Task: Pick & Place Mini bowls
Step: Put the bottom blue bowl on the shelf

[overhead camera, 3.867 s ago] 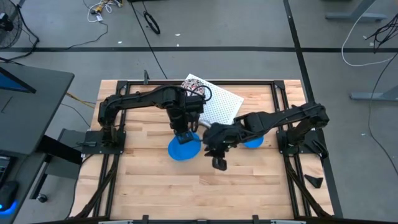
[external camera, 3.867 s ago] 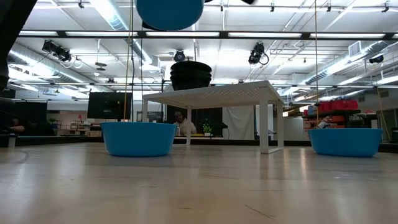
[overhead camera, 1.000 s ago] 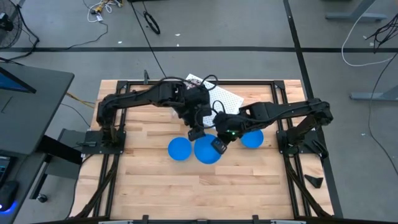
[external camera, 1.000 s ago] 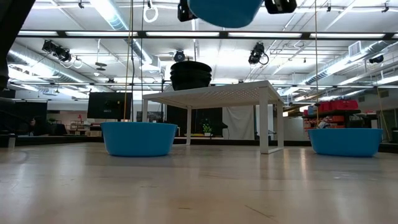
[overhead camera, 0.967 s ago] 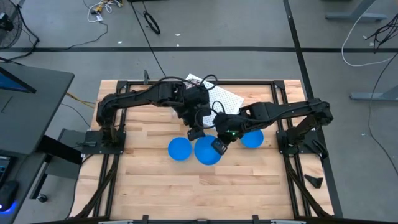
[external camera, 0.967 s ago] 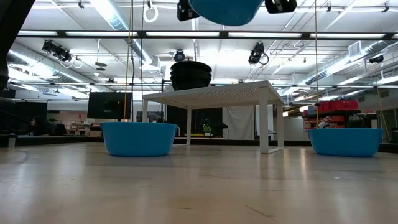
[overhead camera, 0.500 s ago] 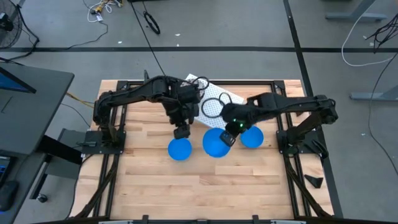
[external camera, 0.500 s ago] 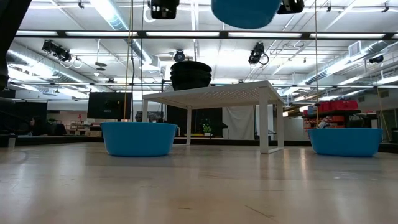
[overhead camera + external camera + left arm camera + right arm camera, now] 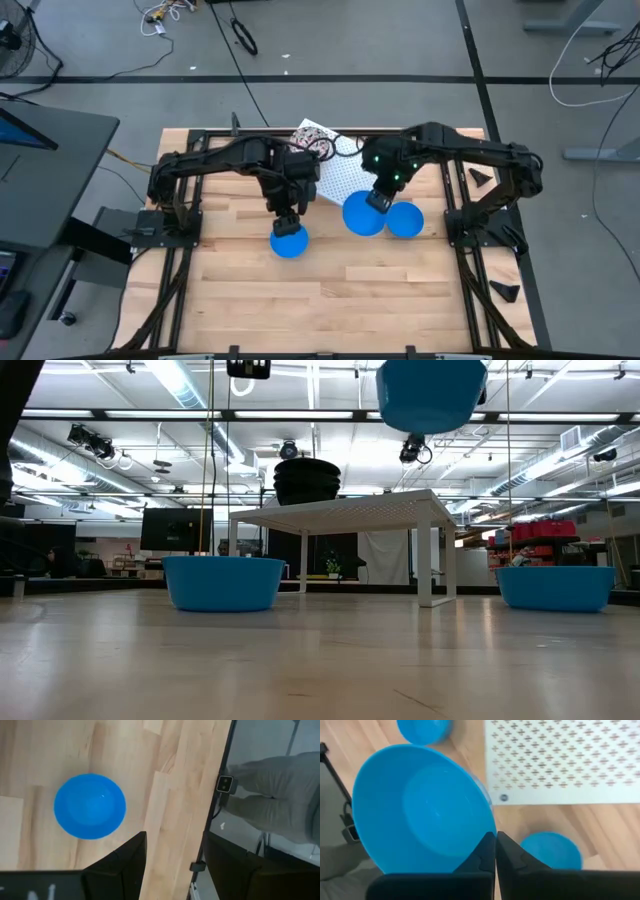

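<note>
The right gripper [image 9: 495, 851] pinches the rim of a raised blue bowl [image 9: 364, 215], between two blue bowls on the table [image 9: 240, 290]. The left gripper [image 9: 286, 219], fingers apart and empty, hovers over the left bowl [image 9: 289, 242]. Beyond, speckled bowls [image 9: 313, 141] sit on the white rack [image 9: 340, 178].

Smooth glossy blue bowl [image 9: 427, 810]; pale wood-plank table [image 9: 300, 300]; white perforated rack [image 9: 565, 760].

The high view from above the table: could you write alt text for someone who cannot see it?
The right gripper holds a blue bowl above the wooden table, beside the white perforated rack and next to another blue bowl. The left gripper is over a third blue bowl, and speckled bowls sit on the rack's far corner.
</note>
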Action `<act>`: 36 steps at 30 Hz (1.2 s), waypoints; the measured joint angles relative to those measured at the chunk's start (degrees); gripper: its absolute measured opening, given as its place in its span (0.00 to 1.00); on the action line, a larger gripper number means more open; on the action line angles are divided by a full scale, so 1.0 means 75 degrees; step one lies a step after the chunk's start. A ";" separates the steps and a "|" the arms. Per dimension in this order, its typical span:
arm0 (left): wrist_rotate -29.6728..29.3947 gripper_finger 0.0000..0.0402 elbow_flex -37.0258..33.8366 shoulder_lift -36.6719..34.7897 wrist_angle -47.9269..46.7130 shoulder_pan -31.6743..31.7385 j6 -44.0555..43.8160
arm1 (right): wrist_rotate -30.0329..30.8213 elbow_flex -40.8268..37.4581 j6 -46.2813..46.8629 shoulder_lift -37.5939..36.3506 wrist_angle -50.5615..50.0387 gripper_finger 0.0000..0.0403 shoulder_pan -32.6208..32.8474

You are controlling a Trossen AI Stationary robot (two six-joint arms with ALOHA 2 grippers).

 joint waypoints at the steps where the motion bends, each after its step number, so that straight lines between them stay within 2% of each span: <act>1: -0.0029 0.49 0.0000 0.0000 0.0000 -0.0046 -0.0121 | -0.0037 0.0000 -0.0162 0.0000 -0.0077 0.00 -0.0133; 6: -0.0118 0.49 0.0000 0.0000 0.0070 -0.0248 -0.0554 | -0.0048 0.0000 -0.0841 0.0006 -0.0197 0.00 -0.0858; 13: -0.0587 0.49 0.0000 0.0003 0.0408 -0.0489 -0.0949 | -0.0044 0.0000 -0.0992 0.0186 -0.0306 0.00 -0.1748; 25: -0.0803 0.49 -0.0001 0.0006 0.1166 -0.0492 -0.0945 | -0.0042 -0.0003 -0.0211 0.1091 0.0036 0.00 -0.2585; 36: -0.1051 0.49 -0.0003 0.0008 0.1361 -0.0492 -0.0755 | 0.0028 -0.0003 0.0670 0.1279 0.0831 0.00 -0.2828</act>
